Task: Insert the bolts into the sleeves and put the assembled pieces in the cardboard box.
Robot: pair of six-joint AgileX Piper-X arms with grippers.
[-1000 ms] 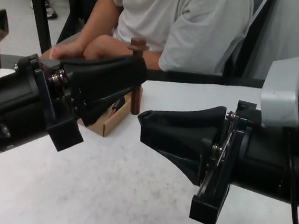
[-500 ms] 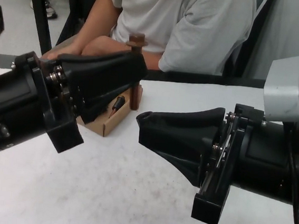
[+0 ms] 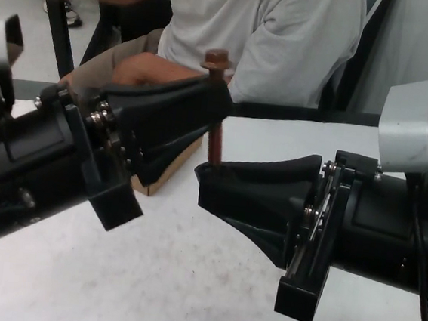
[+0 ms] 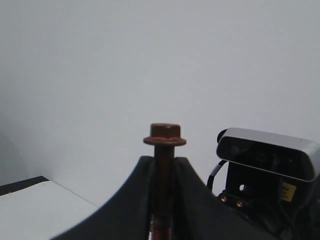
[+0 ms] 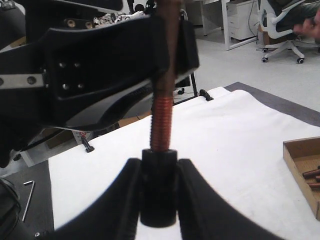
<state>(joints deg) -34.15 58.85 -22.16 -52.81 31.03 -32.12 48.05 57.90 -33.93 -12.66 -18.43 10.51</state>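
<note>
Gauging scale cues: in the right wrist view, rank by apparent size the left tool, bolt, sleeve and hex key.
1. left tool
2. bolt and sleeve: too alike to rank
3. hex key

Bright, even room light — only faint shadows on the bench [image 3: 187, 279].

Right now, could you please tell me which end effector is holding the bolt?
The left end effector grips the copper-coloured bolt upright, head up; the right end effector holds the black sleeve instead, beneath the bolt's threads.
</note>
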